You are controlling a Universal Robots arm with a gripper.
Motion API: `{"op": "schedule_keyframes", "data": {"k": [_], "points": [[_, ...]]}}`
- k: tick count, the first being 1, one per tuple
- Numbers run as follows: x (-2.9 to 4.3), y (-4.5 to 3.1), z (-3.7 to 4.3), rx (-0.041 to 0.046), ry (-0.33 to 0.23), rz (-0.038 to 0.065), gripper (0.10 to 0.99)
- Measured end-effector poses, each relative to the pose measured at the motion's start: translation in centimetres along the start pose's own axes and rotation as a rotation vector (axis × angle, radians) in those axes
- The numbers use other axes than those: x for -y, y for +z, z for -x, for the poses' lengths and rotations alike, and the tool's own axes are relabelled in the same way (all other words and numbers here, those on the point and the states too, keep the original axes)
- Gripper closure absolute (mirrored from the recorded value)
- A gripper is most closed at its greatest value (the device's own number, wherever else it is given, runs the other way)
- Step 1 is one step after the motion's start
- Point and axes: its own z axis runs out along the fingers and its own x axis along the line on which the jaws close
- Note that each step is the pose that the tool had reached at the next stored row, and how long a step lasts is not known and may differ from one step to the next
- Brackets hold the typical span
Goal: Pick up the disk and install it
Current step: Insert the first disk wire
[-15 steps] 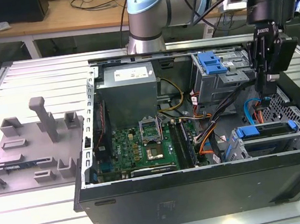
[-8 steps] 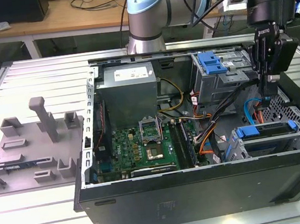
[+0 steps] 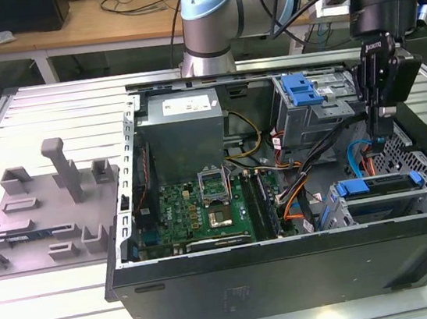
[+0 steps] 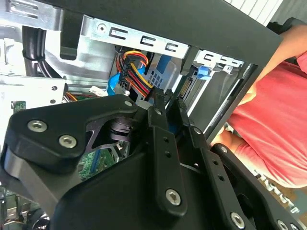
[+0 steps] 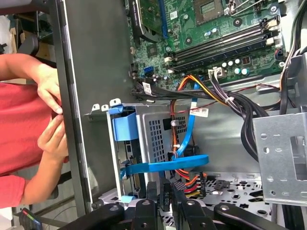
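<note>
Slotted metal bench (image 3: 48, 102) carrying an open computer case (image 3: 292, 275), motherboard exposed. Disk (image 3: 382, 202), blue-framed, standing on edge in the drive bay at the exterior view's right. Gripper (image 3: 381, 136) hanging just above that bay, fingers (image 4: 157, 115) drawn close together, holding nothing.

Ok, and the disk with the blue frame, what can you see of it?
The disk sits in the bay at the exterior view's right end of the open computer case. Its silver-grey body shows, with the blue plastic carrier frame along its upper edge. The gripper hangs above it, apart. Orange cables run beside it.
</note>
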Motion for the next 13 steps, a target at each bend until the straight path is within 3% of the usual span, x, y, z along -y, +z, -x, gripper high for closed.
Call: {"op": "schedule_keyframes", "data": {"k": [13], "points": [[-0.12, -0.15, 0.77, -0.0026, 0.0, 0.0, 0.827]]}}
